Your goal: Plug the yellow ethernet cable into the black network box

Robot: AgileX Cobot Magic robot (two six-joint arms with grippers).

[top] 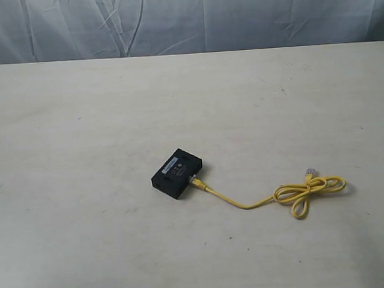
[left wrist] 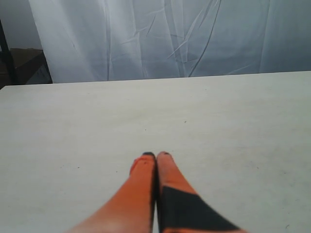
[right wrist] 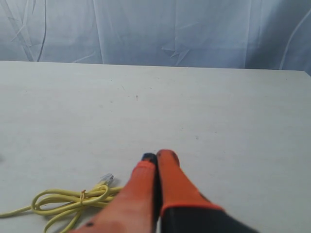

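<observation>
The yellow cable (top: 249,206) meets the black box (top: 178,172) on the worktop (top: 79,125), looping right. Left fingers (left wrist: 145,167) and right fingers (right wrist: 170,165) are pressed together, empty.

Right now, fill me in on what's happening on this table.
Nothing is being held. The yellow ethernet cable lies on the table, one end sitting at the black network box's side, seemingly plugged in. Its free plug rests beside the looped part. The left gripper is shut and empty over bare table, and the right gripper, also shut and empty, hovers near the cable's loop.
</observation>
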